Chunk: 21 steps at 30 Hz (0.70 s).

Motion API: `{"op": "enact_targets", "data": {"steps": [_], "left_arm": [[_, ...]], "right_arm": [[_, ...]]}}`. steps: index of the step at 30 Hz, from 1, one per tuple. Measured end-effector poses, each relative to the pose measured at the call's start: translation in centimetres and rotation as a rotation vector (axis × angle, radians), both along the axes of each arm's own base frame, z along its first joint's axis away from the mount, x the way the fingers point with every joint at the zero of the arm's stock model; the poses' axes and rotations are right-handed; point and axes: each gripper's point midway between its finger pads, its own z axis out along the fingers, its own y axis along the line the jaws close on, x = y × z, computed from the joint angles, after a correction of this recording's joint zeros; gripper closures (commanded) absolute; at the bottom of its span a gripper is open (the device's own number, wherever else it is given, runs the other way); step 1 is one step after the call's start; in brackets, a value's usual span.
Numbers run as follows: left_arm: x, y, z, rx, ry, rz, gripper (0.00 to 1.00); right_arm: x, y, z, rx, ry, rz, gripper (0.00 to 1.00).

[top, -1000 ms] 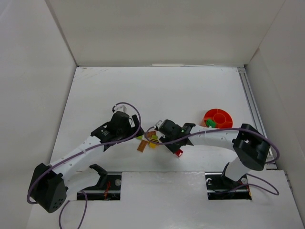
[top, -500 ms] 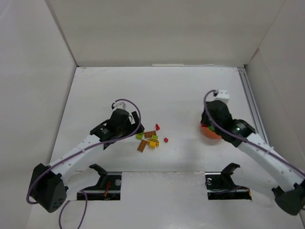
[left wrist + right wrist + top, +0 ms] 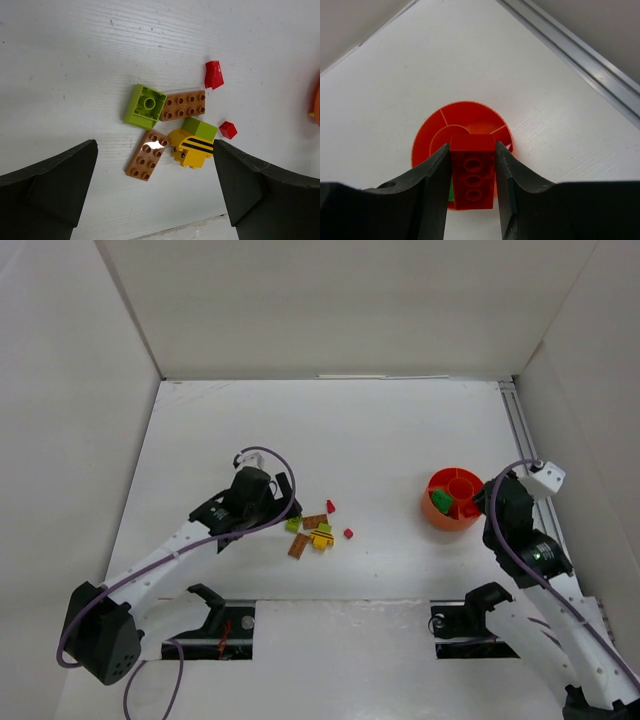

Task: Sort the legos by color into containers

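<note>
The orange-red bowl [image 3: 436, 512] with dividers stands at the right; a green lego [image 3: 442, 500] lies in it. My right gripper [image 3: 479, 503] is at the bowl's right rim. In the right wrist view my gripper [image 3: 473, 150] is shut on a red brick [image 3: 472, 175] held just above the bowl [image 3: 435, 135]. The loose legos lie at table centre: lime brick [image 3: 145, 106], two brown plates [image 3: 185, 105] [image 3: 147, 155], yellow striped brick [image 3: 192, 150], two small red pieces [image 3: 213, 74] [image 3: 227, 129]. My left gripper [image 3: 155, 143] is open above the pile, also in the top view [image 3: 283, 508].
A metal rail [image 3: 530, 465] runs along the table's right side, a little way to the right of the bowl; it also shows in the right wrist view [image 3: 570, 50]. White walls enclose the left, back and right. The arm mounts [image 3: 225, 625] sit at the near edge.
My right arm has swung from the pile at table centre to the bowl on the right, carrying the red brick. The left arm has barely moved.
</note>
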Motion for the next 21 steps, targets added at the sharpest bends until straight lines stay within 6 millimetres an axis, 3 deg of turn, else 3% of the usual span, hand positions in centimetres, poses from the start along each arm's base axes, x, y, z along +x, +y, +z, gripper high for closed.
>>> {"op": "enact_targets", "data": {"steps": [10, 21], "left_arm": [[0.4, -0.1, -0.2, 0.008, 0.011, 0.004, 0.00], [0.6, 0.0, -0.3, 0.010, 0.015, 0.011, 0.00]], "right_arm": [[0.7, -0.5, -4.9, 0.010, 0.034, -0.068, 0.72], [1.4, -0.5, -6.8, 0.013, 0.008, -0.091, 0.67]]}}
